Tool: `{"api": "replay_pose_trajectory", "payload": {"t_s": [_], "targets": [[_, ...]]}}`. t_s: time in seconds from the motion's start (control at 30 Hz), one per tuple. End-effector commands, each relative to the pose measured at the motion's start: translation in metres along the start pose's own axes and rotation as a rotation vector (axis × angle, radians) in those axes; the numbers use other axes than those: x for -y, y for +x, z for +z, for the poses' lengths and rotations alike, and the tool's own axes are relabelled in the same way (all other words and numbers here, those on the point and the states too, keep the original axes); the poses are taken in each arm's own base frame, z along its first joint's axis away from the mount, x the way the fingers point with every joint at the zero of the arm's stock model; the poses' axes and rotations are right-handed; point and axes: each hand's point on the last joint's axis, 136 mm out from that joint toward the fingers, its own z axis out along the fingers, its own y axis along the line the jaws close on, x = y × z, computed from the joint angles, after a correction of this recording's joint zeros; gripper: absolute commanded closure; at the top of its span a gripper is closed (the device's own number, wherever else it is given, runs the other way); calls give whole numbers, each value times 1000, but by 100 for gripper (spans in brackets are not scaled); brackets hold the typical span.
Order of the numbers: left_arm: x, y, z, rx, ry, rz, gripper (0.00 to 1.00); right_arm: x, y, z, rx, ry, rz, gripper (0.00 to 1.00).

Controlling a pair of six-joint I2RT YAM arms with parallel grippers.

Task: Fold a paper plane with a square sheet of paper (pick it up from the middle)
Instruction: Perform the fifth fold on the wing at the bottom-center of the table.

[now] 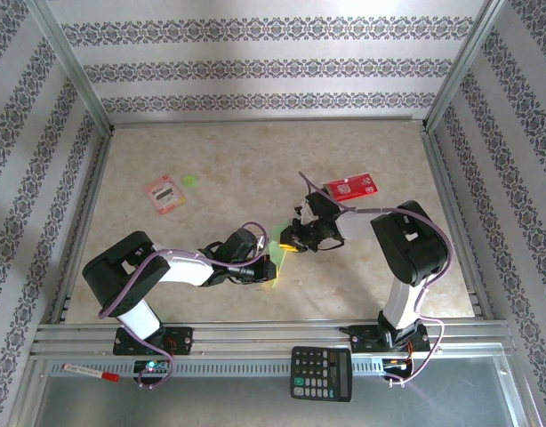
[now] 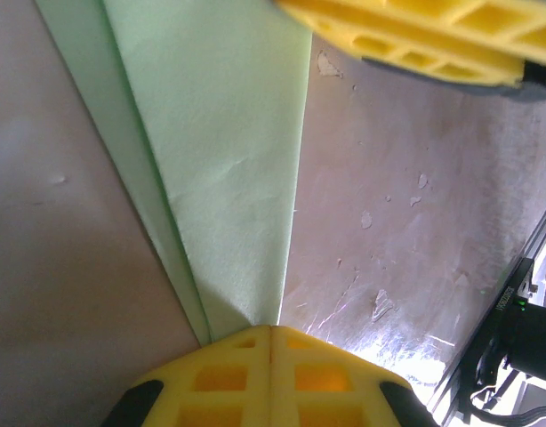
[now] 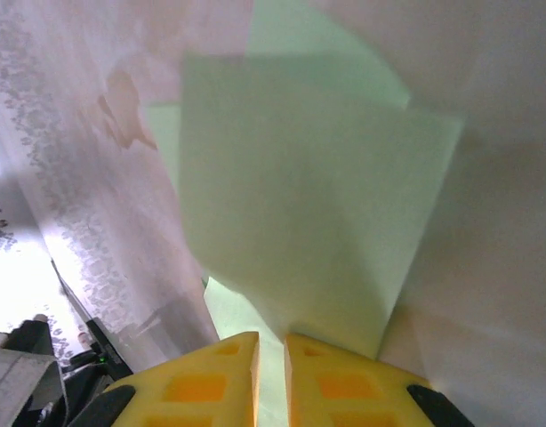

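Observation:
The square sheet of paper [image 1: 275,253] is light green, folded into layers and held at the table top by the left arm. In the left wrist view the paper [image 2: 228,133] narrows to a point that ends in my left gripper [image 2: 271,331], whose yellow fingers are pressed together on it. In the right wrist view the paper [image 3: 317,205] spreads wide above my right gripper [image 3: 271,342], and a strip of it runs down through the thin gap between the fingers. In the top view the left gripper [image 1: 269,267] and right gripper [image 1: 291,238] stand close together mid-table. A yellow finger [image 2: 406,36] of the right gripper shows at the top of the left wrist view.
A red-and-white packet [image 1: 351,186] lies behind the right arm. Another packet [image 1: 165,194] and a tiny green disc [image 1: 190,181] lie at the back left. A calculator [image 1: 321,373] and a marker [image 1: 91,372] rest on the front rail. Metal frame posts edge the table [image 1: 220,151].

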Motion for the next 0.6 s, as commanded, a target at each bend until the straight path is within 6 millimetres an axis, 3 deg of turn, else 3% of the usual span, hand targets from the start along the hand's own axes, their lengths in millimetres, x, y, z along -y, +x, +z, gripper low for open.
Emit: {"api": "replay_pose_trajectory", "payload": {"t_s": [0.0,0.37,0.57], "targets": [[-66,37,0,-117,-226,-67,100,6,-32,-7,71,17,-20,83],[-68,39,-1,-120,-227,-68,100,22,-79,-20,129,42,41,83],[-63,36,-1,-118,-220,-58,100,23,-107,-39,178,43,64,84]]}}
